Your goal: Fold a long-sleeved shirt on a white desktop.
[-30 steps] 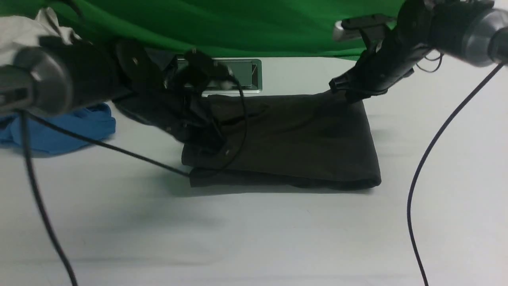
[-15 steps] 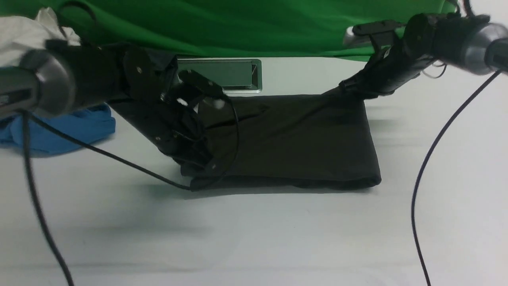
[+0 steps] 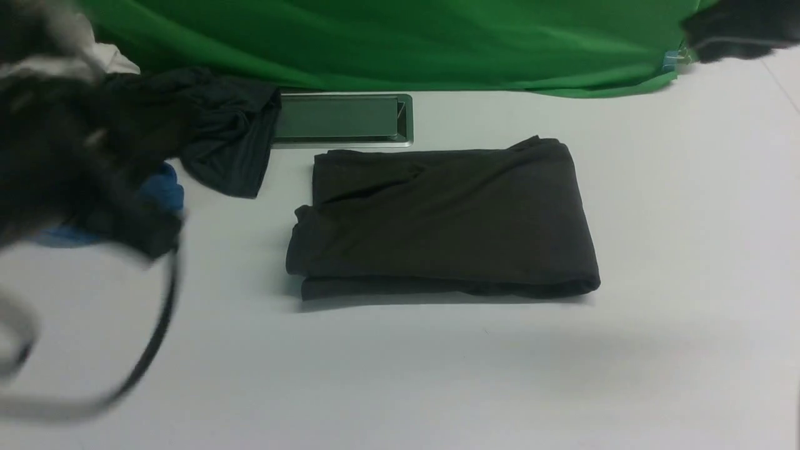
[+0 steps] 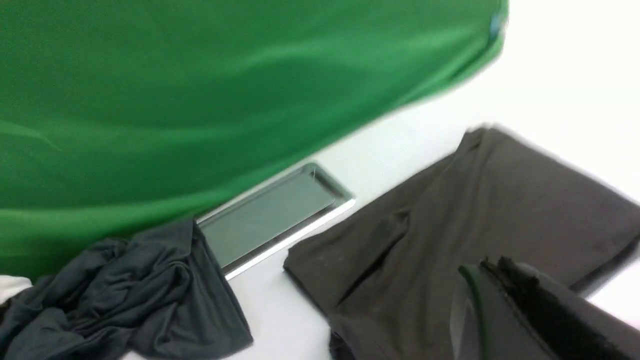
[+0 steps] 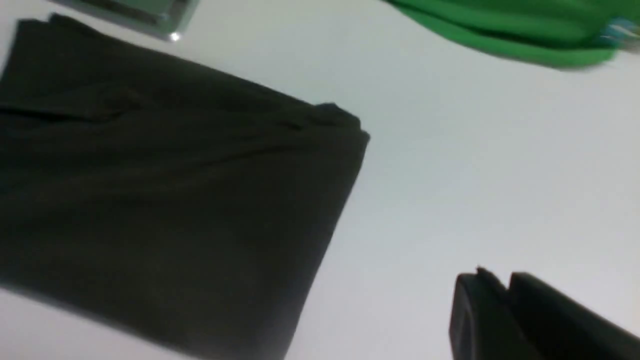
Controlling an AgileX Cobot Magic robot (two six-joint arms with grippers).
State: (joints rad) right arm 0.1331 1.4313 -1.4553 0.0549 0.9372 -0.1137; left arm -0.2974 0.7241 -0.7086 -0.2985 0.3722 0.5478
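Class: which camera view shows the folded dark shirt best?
The front view: the whole shirt lies in frame, a folded rectangle on the white table. The left wrist view shows only part of it, blurred; the right wrist view cuts off one side.

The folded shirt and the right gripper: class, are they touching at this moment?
Apart. The right wrist view shows bare white desktop between the folded shirt and the right gripper, whose fingers sit nearly together, holding nothing.
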